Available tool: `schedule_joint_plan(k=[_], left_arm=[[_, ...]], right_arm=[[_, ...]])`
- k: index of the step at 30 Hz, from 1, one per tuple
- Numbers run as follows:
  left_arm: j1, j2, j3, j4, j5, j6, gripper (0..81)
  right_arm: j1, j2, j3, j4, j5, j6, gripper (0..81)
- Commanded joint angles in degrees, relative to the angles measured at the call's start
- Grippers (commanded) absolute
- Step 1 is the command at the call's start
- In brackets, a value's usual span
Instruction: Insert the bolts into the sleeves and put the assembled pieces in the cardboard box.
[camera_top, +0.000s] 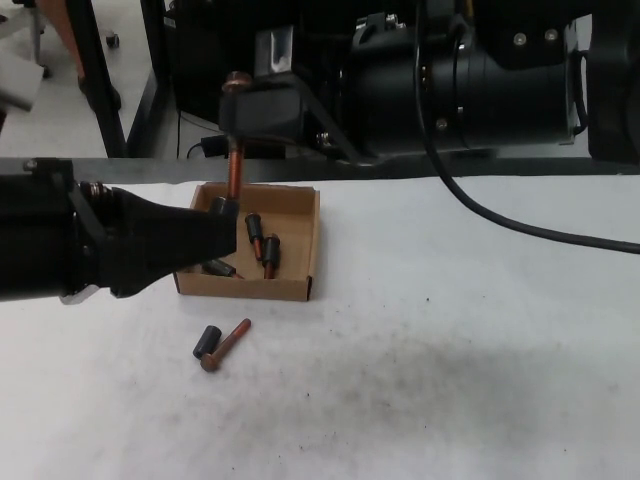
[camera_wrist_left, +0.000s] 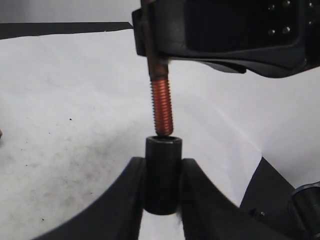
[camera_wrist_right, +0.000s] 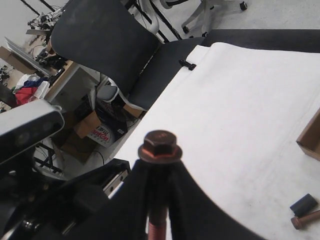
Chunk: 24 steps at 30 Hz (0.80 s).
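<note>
White cloth (camera_top: 450, 330) covered the bench. Insertion was in hand: the left gripper (camera_wrist_left: 162, 192) pinched a black sleeve (camera_wrist_left: 163, 162) upright by the cardboard box (camera_top: 245, 287), and the right gripper (camera_wrist_right: 157, 192) clamped a copper bolt (camera_wrist_left: 161, 107), tip at the sleeve's mouth. Next, likely, a straight push. A loose bolt (camera_top: 228, 345) and loose sleeve (camera_top: 207, 341) lay clear, nearer the bench's front edge.

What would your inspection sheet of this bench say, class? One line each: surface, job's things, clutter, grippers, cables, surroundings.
Surface: white bench, grey smudges.
Job's things: cardboard box holds assembled pieces; loose bolt and loose sleeve lie outside it.
Clutter: small black object near the bench's edge.
Grippers: left gripper grips a sleeve upright; right gripper holds a bolt, tip at the sleeve's mouth.
Cables: black cable crosses the bench.
Surroundings: office chair beside the bench.
</note>
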Motion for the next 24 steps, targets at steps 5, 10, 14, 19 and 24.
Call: schedule_joint_plan(k=[5, 10, 14, 19, 24], left_arm=[[-0.2, -0.5, -0.1, -4.5, 0.9, -3.0, 0.8], [-0.2, -0.5, -0.1, -5.9, 0.4, -3.5, 0.8], [-0.2, -0.5, -0.1, -5.9, -1.1, -3.6, 0.8], [-0.2, -0.5, -0.1, -5.9, -2.6, -3.6, 0.8], [-0.2, -0.5, -0.1, -5.9, -2.6, -3.6, 0.8]], right_arm=[[-0.1, -0.1, -0.2, -1.2, -0.1, 0.0, 0.3], [-0.1, -0.1, -0.2, -1.2, -0.1, 1.4, 0.3], [0.2, -0.1, -0.2, -1.2, -0.1, 1.5, 0.3], [1.1, -0.1, -0.2, -1.2, -0.1, 1.5, 0.3], [1.5, -0.1, -0.2, -1.2, -0.1, 1.5, 0.3]])
